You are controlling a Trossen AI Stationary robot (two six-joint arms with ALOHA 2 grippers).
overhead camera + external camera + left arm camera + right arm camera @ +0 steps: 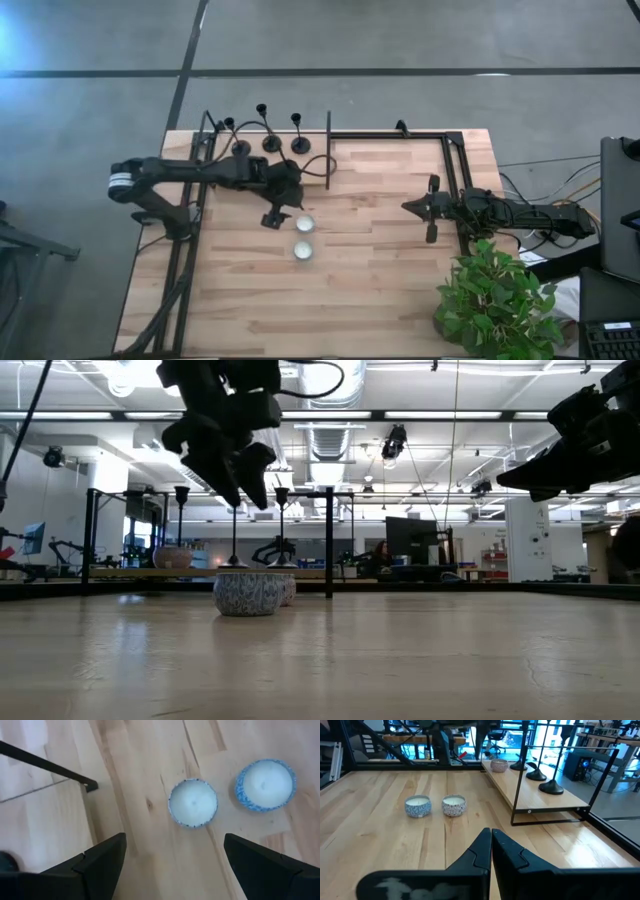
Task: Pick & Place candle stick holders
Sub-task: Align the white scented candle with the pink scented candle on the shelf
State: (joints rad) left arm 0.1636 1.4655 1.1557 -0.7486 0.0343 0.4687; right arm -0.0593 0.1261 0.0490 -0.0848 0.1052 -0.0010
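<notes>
Three black candle stick holders [271, 143] stand on their round bases in a row along the table's far edge, and they also show in the right wrist view [551, 787]. My left gripper [278, 215] hangs open above the table, on the near side of the holders. Its fingers [107, 855] point steeply down with nothing between them. In the low view my left gripper [235, 470] is well clear of the tabletop. My right gripper [432, 210] waits shut and level at the table's right side, its fingertips [491, 840] together.
Two low round blue-white candle tins [193, 803] [266, 784] sit on the wood just below and ahead of my left gripper, and they show again in the high view [304, 224]. A black metal frame [328, 150] stands by the holders. A potted plant [495, 300] fills the near right corner.
</notes>
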